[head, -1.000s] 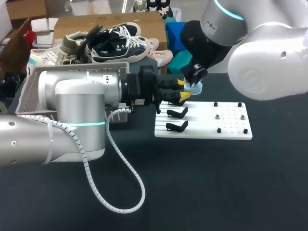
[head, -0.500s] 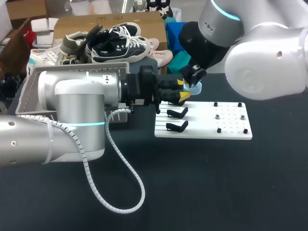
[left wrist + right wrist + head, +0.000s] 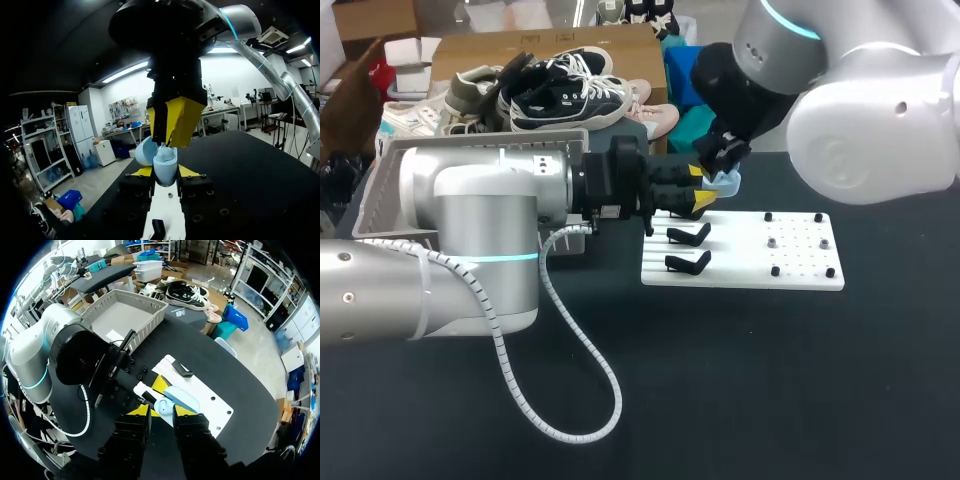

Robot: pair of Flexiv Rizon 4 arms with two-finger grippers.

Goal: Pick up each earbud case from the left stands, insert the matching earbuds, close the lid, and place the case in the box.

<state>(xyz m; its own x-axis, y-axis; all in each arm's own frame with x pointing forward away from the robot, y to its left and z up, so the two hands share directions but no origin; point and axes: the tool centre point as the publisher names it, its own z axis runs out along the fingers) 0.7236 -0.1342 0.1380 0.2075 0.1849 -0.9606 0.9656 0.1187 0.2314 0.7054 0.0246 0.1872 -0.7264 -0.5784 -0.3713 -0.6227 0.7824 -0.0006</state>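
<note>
A light-blue earbud case (image 3: 725,183) hangs above the far left corner of the white stand board (image 3: 750,262), its lid (image 3: 183,400) open. My left gripper (image 3: 704,187) is shut on the case body (image 3: 165,164), one yellow tip on each side. My right gripper (image 3: 725,158) points down onto the open case from above. In its own view its yellow tips (image 3: 162,411) stand apart with the case showing between them. An earbud shows in the open case.
Two empty black stands (image 3: 690,235) (image 3: 688,263) sit on the board's left part, small pegs (image 3: 798,243) on its right. A grey basket (image 3: 120,315) stands at the table's far left, behind my left arm. A white cable (image 3: 582,400) loops over the near table.
My right gripper has stayed over the case, and its fingers have parted a little. The left arm and the case have stayed put.
</note>
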